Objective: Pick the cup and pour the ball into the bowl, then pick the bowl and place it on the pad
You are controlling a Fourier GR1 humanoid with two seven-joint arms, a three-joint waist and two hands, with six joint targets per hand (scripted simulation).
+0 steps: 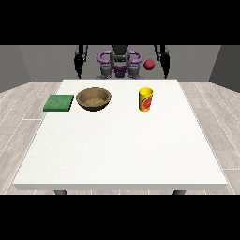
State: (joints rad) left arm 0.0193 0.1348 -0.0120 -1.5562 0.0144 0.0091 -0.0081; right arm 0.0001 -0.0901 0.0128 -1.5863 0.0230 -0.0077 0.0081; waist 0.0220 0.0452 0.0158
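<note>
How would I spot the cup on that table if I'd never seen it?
Start at the big white table. Along its far side, towards the view's right, stands the cup: upright, yellow with a red mark. Its neighbours, the brown bowl and flat green pad, sit further left.

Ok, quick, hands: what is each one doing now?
Hand at the view's left: hangs beside the torso, holds nothing; fingers cannot be told.
Hand at the view's right: same.

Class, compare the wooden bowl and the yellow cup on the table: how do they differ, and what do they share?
The bowl is brown, wide and shallow; the cup is yellow with a red mark, narrow and tall. The bowl sits beside the green pad toward the view's left; the cup stands apart toward the right. Both rest upright, open side up, on the white table.
</note>
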